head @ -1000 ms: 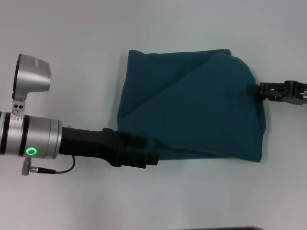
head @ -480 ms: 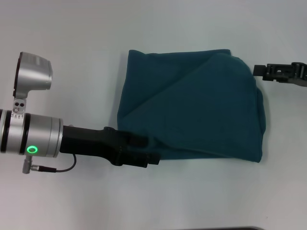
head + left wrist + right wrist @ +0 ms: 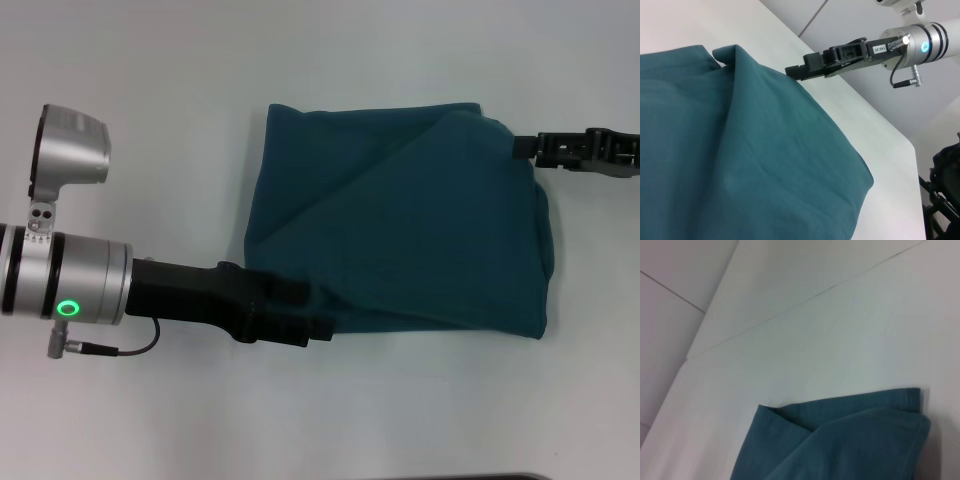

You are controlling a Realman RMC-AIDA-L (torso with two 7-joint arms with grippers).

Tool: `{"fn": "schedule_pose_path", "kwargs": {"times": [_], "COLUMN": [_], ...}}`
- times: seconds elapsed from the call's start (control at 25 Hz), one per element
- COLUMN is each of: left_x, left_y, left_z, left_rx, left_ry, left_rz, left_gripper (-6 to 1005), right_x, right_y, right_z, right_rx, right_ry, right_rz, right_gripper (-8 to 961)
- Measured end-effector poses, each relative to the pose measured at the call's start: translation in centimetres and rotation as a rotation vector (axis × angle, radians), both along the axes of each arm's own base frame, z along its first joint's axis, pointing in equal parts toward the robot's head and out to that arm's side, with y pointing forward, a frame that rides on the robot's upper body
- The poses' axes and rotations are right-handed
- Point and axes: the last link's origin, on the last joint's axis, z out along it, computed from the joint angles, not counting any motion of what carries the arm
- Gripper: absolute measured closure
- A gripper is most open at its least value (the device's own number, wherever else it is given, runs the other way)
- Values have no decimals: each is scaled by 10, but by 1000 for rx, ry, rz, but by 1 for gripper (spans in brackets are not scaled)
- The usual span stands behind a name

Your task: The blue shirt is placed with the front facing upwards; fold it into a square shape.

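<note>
The blue shirt lies folded into a rough rectangle on the white table, plain teal side up, with a diagonal fold line across it. No lettering shows. My left gripper rests at the shirt's near left corner, against the fabric edge. My right gripper sits at the far right corner, just above the cloth's edge. The left wrist view shows the shirt close up, with the right gripper at its far edge. In the right wrist view only a folded corner of the shirt shows.
The table's bare white surface surrounds the shirt on all sides. In the left wrist view the table's edge and dark equipment lie beyond it. A dark strip runs along the near edge in the head view.
The right gripper left the middle of the shirt's right edge, moved toward the far corner, and now hovers over the cloth there. The left arm has barely moved. The shirt keeps its shape.
</note>
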Motion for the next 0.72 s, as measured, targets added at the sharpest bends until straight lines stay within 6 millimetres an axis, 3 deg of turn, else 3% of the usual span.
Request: {"fn": "schedule_pose_path", "kwargs": {"times": [0.44, 0.64, 0.72], "left_x": [0, 0, 0], "left_y": [2, 2, 3], "left_z": [1, 1, 1], "left_rx": [7, 9, 9], "left_ry": [6, 7, 7], "left_rz": [-2, -3, -5], "left_gripper": [231, 230, 230], "right_x": [-10, -13, -14], "right_y": [12, 15, 15], "right_z": [-15, -15, -15], "right_rx": [4, 16, 15], "right_ry": [-8, 2, 2], "right_rz": [10, 12, 16], "right_gripper": [274, 325, 396]}}
